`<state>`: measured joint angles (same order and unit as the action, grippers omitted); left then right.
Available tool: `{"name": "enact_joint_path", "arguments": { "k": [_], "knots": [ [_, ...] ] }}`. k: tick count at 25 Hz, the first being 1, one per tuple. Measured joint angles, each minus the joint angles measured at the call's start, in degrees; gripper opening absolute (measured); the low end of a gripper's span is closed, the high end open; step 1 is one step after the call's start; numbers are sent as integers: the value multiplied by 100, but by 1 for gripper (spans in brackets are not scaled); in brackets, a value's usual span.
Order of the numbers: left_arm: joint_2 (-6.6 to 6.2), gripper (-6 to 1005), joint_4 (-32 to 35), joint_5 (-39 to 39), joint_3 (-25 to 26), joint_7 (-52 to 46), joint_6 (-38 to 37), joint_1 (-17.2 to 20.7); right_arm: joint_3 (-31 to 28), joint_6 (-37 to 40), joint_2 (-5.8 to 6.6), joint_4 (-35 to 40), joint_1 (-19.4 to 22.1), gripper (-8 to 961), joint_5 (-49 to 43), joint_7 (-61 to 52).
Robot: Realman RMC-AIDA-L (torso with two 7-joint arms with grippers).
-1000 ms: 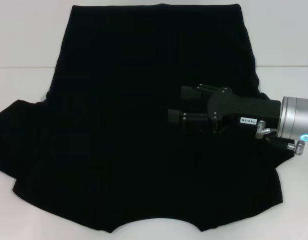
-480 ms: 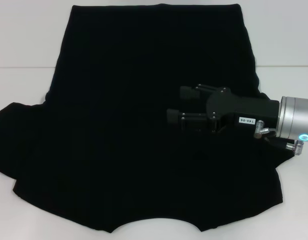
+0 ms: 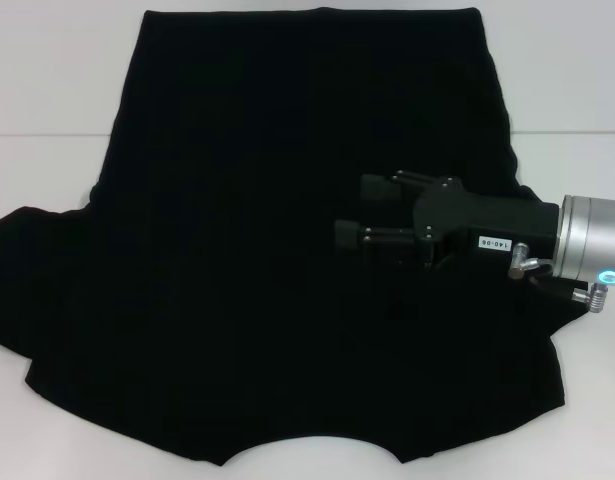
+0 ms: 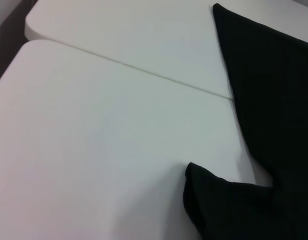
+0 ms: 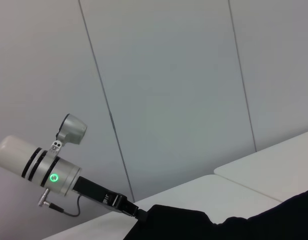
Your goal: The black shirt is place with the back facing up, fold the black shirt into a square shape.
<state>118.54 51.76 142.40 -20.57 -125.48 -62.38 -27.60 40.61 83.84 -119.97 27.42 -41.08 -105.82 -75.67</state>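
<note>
The black shirt [image 3: 267, 250] lies spread flat on the white table [image 3: 47, 80], hem at the far side and sleeves to either side. My right gripper [image 3: 349, 209] reaches in from the right over the shirt's right-middle part. It points left, and it is open with nothing between its fingers. The left wrist view shows the shirt's left sleeve tip [image 4: 204, 187] and side edge [image 4: 264, 90]. The left gripper [image 5: 124, 206] appears only in the right wrist view, far off beside the shirt's edge [image 5: 184, 222].
Bare white table [image 4: 93, 140] lies left of the shirt, with a seam [image 4: 143, 72] between two tabletops. A narrow strip of table [image 3: 587, 90] shows to the shirt's right. A panelled wall [image 5: 184, 100] stands behind.
The right gripper has barely shifted over the shirt; the shirt lies as before.
</note>
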Motion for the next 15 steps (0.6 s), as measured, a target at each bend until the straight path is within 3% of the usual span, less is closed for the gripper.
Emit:
{"name": "enact_joint_path", "arguments": {
  "k": [15],
  "knots": [
    [-16,19,-29,-52,-208,134,-160,-444,0,3,0,0,-2,900,0,0]
  ]
}}
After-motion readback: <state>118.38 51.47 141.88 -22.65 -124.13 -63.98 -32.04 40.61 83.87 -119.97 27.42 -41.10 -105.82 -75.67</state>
